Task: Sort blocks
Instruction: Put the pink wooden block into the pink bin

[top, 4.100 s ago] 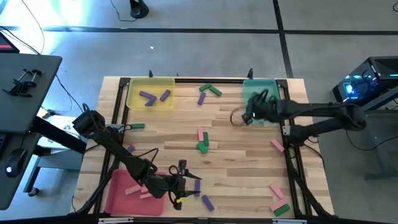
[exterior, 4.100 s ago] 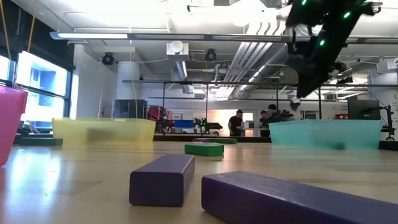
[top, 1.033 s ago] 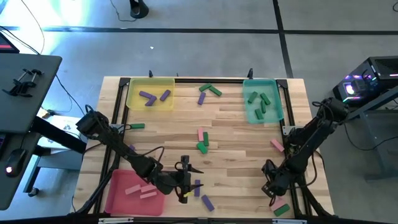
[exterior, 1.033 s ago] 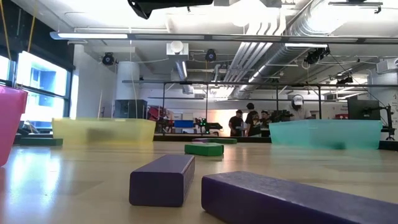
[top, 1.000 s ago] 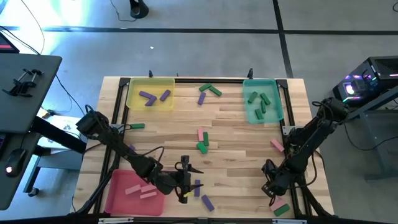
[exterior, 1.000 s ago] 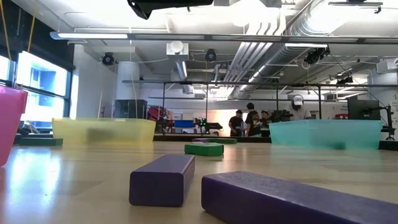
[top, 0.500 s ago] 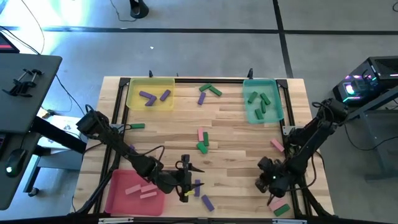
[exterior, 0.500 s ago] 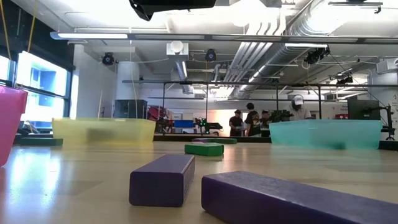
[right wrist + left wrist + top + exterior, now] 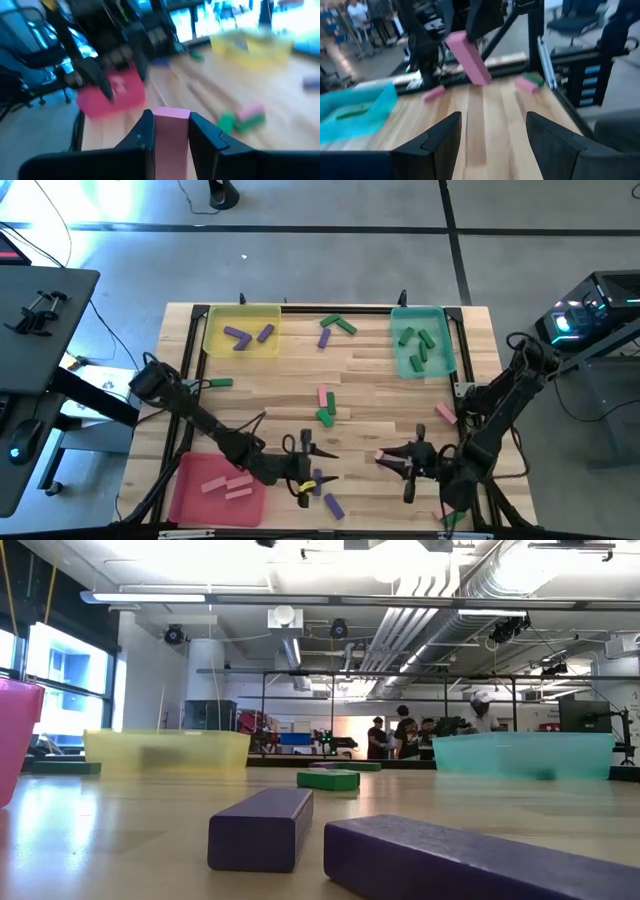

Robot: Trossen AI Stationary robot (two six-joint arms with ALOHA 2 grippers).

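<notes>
From above, the right hand point(image 9: 392, 461) hung over the bench point(image 9: 380, 395), its fingers closed on a pink block point(image 9: 380, 456). The left hand point(image 9: 318, 463) waited just beside it, spread wide and empty, purple blocks point(image 9: 325, 492) under it. The left wrist view showed that pink block point(image 9: 467, 57) ahead, gripped from above. In the right wrist view the pink block point(image 9: 170, 135) sat pinched between its own fingers point(image 9: 141, 131).

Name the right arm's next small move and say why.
Probably carry on toward the red tray. The right gripper is shut on a pink block, lifted over the table's near side, and that tray already holds pink blocks. The left gripper sits open between the two, so a handover may come first.
</notes>
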